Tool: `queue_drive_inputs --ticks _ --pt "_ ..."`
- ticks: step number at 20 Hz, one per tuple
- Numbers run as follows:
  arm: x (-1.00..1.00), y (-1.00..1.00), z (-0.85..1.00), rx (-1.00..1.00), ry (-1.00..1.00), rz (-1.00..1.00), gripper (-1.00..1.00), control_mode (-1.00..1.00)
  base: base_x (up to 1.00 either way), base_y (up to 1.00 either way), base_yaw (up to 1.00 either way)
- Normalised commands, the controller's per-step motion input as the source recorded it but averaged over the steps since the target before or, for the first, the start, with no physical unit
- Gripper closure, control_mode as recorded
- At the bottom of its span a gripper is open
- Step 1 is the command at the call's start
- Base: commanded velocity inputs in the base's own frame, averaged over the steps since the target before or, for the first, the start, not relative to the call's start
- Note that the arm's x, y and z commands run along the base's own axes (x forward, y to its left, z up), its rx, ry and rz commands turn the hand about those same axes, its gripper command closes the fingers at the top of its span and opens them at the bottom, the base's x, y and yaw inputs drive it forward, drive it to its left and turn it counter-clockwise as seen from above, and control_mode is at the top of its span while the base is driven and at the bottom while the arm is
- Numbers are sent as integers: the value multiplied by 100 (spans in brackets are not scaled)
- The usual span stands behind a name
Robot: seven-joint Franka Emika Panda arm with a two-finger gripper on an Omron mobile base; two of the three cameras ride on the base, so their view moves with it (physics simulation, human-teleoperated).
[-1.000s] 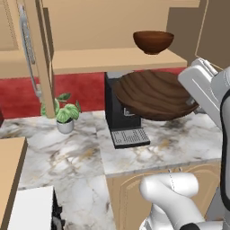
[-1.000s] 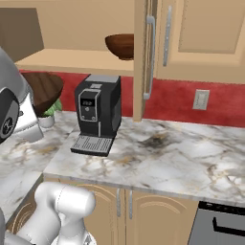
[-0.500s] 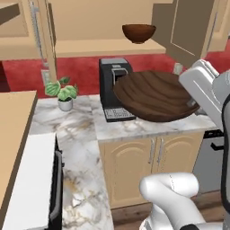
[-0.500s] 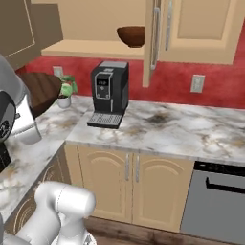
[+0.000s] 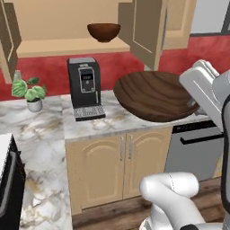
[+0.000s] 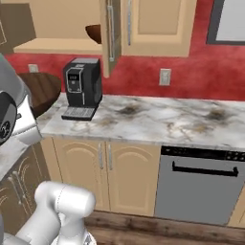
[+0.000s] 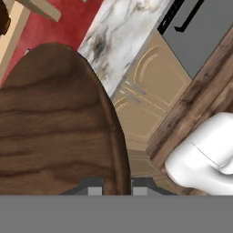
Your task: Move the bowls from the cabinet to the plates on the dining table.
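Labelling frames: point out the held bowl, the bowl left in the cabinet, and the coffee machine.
held bowl (image 5: 152,96), left base view, inner wood-grain surface.
shelf bowl (image 5: 103,32), left base view, outer side wall.
coffee machine (image 6: 82,82), right base view, front panel.

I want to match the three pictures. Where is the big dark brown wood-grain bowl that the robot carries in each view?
Left base view: dark brown wood-grain bowl, centre right, before the counter.
Right base view: bowl at the left edge, partly behind the white arm.
Hand view: bowl fills the left half, its rim between the fingers.
Shared landmark: the black coffee machine in both base views.
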Motion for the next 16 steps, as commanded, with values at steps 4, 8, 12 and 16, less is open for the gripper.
queue_drive_inputs --ticks 4,8,12,16 --pt "0 0 0 0 0 0 100 100 -29 -72 -32" --pt "0 0 0 0 0 0 100 100 -22 -85 -35" --pt "0 0 0 0 0 0 100 100 -26 -91 -39" --pt "0 0 0 0 0 0 100 100 -19 -90 -44"
